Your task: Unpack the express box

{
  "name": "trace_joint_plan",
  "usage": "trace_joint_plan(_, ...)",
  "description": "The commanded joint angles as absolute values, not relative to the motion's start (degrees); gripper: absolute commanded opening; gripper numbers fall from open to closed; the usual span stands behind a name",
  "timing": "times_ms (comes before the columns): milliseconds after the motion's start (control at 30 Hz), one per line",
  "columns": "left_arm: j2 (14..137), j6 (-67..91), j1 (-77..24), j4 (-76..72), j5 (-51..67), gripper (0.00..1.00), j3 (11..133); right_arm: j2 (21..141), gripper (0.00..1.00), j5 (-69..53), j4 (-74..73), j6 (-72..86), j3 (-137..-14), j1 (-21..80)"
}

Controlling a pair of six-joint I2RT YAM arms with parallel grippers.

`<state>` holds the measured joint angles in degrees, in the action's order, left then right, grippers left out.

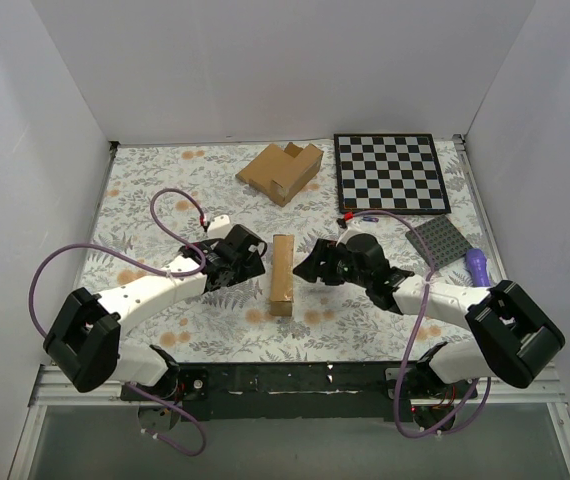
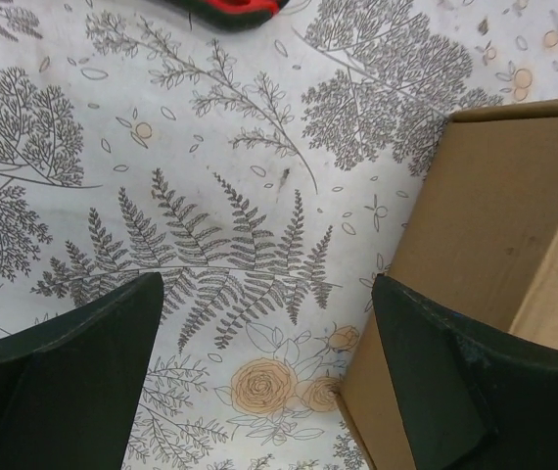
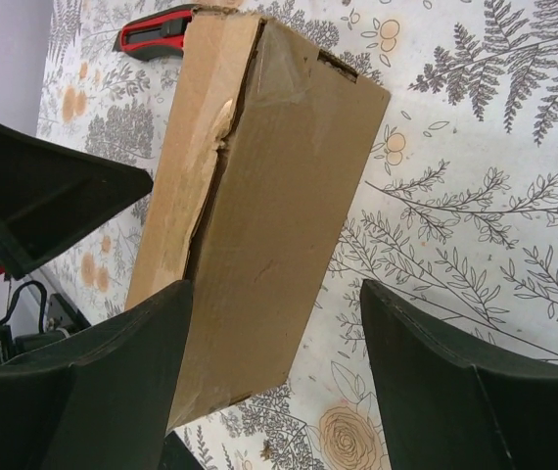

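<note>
Found express box on its long edge mid-table, btwn left gripper & right gripper; both w/ jaws spread, holding nothing. Saw box end partly btwn right fingers, side seam ragged. Noted red knife just behind box; notched carton & chessboard further back, close together. Couldn't tell contact w/ left gripper's inner finger.

The express box, its seam torn, stands between spread fingers on floral cloth.
</note>
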<state>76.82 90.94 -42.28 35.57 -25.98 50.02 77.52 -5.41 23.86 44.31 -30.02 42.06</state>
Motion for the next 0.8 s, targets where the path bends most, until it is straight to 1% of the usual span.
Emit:
trace_joint_plan(0,75.9,92.7,-41.9,30.6,-22.9,0.87,47.8,78.0,0.77,-9.3,29.5,44.9,-29.4,41.8)
trace_joint_plan(167,76.2,91.8,-41.9,28.4,-20.9,0.86,47.1,79.2,0.77,-10.9,30.3,44.8,-29.4,41.9)
trace_joint_plan(467,76.2,90.6,-41.9,24.1,-17.0,0.84,44.8,82.4,0.77,-16.1,37.7,48.0,-29.5,41.9)
trace_joint_plan(633,75.7,90.4,-42.0,23.5,-16.1,0.83,44.5,85.1,0.78,-16.0,38.1,50.5,-29.9,41.9)
trace_joint_plan(767,75.1,90.5,-42.0,23.6,-16.1,0.82,43.9,86.7,0.78,-16.2,42.8,53.3,-28.1,41.8)
